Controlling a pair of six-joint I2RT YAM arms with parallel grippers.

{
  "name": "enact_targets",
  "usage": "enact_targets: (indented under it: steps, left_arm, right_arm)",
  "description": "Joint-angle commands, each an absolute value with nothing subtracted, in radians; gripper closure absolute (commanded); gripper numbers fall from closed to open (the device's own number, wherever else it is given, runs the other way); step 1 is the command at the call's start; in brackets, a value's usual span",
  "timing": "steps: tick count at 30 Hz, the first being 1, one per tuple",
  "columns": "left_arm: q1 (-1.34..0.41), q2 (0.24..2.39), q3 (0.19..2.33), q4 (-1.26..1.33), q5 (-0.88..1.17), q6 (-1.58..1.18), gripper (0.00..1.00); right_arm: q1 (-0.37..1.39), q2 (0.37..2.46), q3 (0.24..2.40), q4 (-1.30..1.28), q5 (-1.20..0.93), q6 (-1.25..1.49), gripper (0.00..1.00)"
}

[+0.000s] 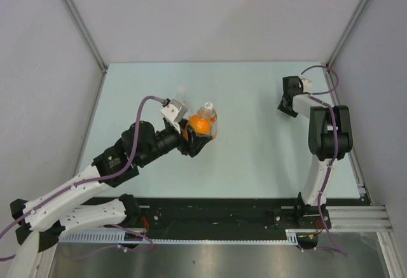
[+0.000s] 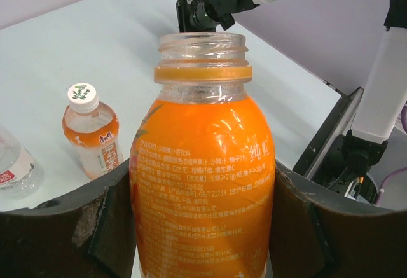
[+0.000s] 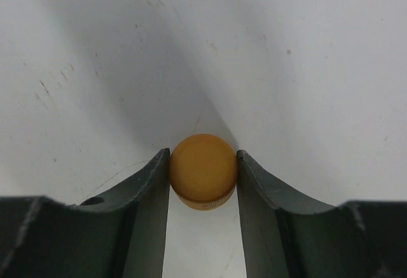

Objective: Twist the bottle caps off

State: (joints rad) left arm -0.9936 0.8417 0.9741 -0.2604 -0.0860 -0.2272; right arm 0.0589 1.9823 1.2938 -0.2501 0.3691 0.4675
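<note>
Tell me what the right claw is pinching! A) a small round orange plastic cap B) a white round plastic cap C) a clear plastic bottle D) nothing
A: the right claw is shut on the small round orange plastic cap, with one finger touching each side.

Our left arm (image 1: 121, 157) stretches high toward the middle, its left claw (image 1: 198, 130) clamped on either side of the orange bottle (image 2: 203, 182). Our right arm (image 1: 327, 138) stands with elbow bent, right claw (image 1: 286, 105) at far right, fingers (image 3: 146, 189) pinching the orange cap (image 3: 203, 166).
</note>
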Motion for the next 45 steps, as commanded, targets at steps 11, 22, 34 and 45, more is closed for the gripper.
enact_targets:
  steps: [11,22,34,45]
  left_arm:
    - [-1.022,0.845,0.968,-0.195,-0.087,-0.229,1.0]
    - [-1.035,0.845,0.963,-0.199,-0.098,-0.23,0.99]
    - [-1.042,0.838,0.954,-0.198,-0.097,-0.224,0.98]
    - [-1.04,0.862,0.95,-0.183,-0.121,-0.199,0.98]
  right_arm:
    - [0.061,2.013,1.365,-0.336,0.347,0.471,0.93]
    - [0.063,2.02,1.364,-0.36,0.324,0.457,0.64]
    - [0.075,2.016,1.358,-0.379,0.342,0.456,0.44]
    - [0.067,1.668,1.333,-0.4,0.347,0.56,0.35]
